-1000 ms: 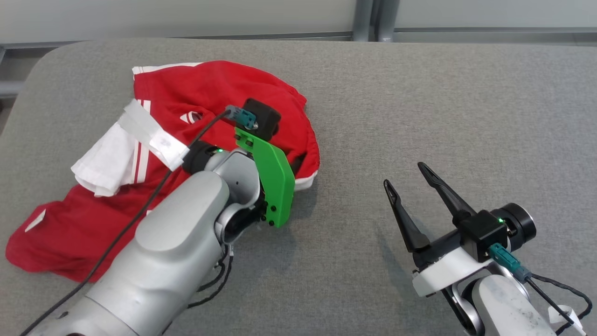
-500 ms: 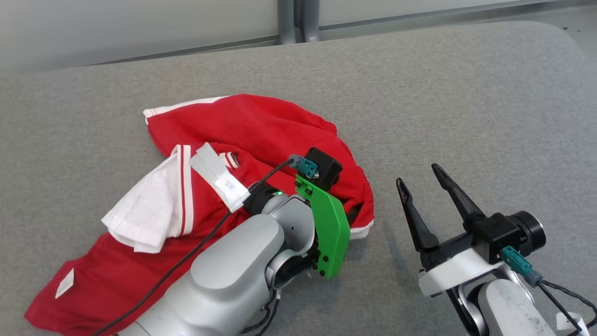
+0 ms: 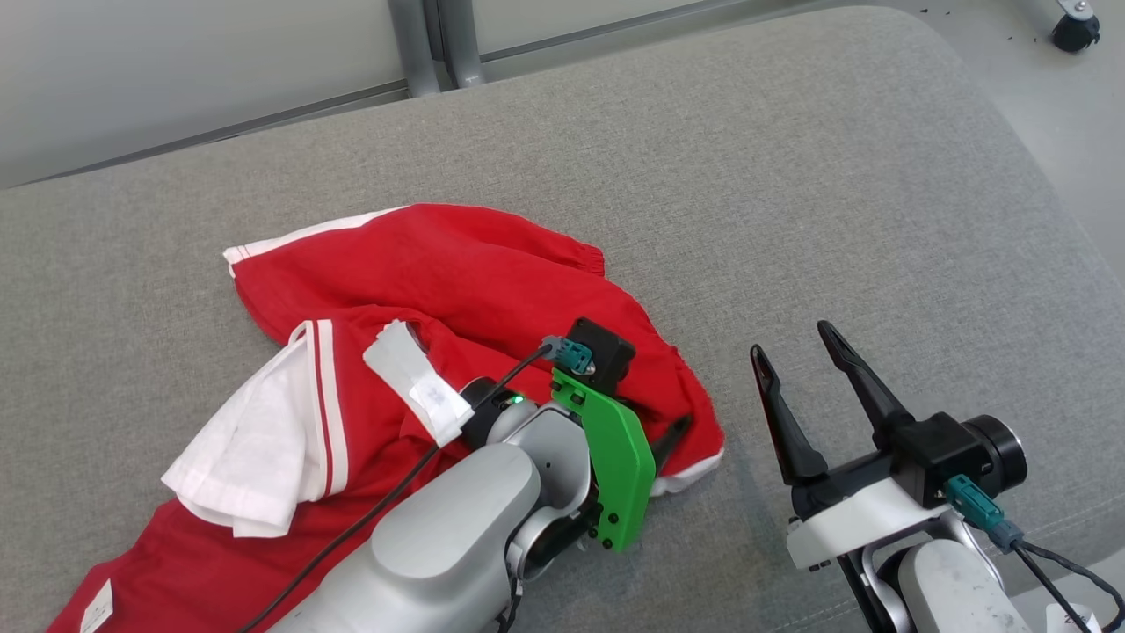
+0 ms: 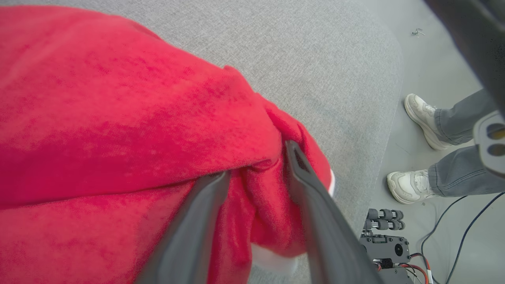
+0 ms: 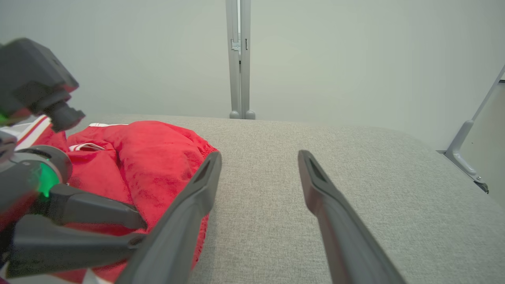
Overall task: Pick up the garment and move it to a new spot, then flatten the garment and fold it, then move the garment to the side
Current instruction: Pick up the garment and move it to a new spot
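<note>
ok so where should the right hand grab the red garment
Take the gathered edge facing the right hand, coming in low from the right: that side of the garment humps up off the cushion, giving a fold to pinch.

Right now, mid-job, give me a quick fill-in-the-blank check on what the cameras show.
1. The garment is mostly ___ with white trim.
2. The left pincer has a fold of it ___ its two fingers.
3. The right pincer is ___ and holds nothing.
4. Beside the padded surface, a person's ___ shoes stand on the floor.
Missing words: red; between; open; white.
</note>
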`<state>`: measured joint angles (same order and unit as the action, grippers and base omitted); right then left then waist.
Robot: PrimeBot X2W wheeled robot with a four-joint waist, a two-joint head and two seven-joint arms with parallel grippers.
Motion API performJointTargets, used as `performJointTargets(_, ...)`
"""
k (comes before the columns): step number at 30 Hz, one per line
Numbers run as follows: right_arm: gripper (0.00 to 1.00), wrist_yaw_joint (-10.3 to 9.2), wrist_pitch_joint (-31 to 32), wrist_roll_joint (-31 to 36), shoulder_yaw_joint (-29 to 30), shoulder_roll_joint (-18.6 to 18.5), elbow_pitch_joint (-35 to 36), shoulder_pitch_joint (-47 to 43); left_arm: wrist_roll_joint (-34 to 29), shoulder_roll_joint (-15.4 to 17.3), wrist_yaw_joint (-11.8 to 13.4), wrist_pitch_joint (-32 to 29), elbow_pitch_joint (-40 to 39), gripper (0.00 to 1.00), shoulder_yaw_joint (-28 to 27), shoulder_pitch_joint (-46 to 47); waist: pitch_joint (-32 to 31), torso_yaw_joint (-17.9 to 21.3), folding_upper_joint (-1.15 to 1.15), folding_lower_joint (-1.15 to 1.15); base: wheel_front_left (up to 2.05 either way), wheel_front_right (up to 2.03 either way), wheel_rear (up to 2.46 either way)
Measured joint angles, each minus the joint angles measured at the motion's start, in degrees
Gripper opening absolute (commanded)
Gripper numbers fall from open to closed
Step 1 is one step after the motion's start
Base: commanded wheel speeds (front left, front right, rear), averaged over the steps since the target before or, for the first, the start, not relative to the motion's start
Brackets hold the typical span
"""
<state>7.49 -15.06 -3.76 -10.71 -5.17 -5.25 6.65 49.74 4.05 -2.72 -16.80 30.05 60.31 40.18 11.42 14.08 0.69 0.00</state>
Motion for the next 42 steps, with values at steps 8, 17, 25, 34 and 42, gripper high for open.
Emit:
performJointTargets(8, 1.0, 0.0, 0.0, 0.3, 0.58, 0.0, -0.18, -0.78, 0.07, 1.56, 2.71, 5.97, -5.13, 1.0, -3.61, -0.82, -1.42, -0.77, 0.0, 0.0, 0.0, 0.0, 0.0)
performJointTargets(17, 1.0, 0.0, 0.0, 0.44, 1.27, -0.27, -0.08, -2.52, 1.35, 18.95, 9.6, 5.65, -23.06, 1.0, -10.44, -8.29, -3.41, -4.2, 0.0, 0.0, 0.0, 0.0, 0.0)
performJointTargets(25, 1.0, 0.0, 0.0, 0.44, 1.14, -0.12, -0.01, -3.45, 4.39, 33.76, 14.19, 0.34, -31.73, 1.0, -14.61, -14.86, -4.41, -6.88, 0.0, 0.0, 0.0, 0.0, 0.0)
performJointTargets(34, 1.0, 0.0, 0.0, 0.22, 0.63, 0.42, -0.14, -3.01, 7.02, 38.95, 14.4, -7.72, -29.59, 1.0, -13.1, -16.94, -3.12, -7.77, 0.0, 0.0, 0.0, 0.0, 0.0)
performJointTargets(42, 1.0, 0.0, 0.0, -0.13, 0.2, 0.89, -0.71, -2.27, 6.54, 34.77, 12.24, -11.61, -20.26, 1.0, -8.95, -15.02, -1.95, -6.28, 0.0, 0.0, 0.0, 0.0, 0.0)
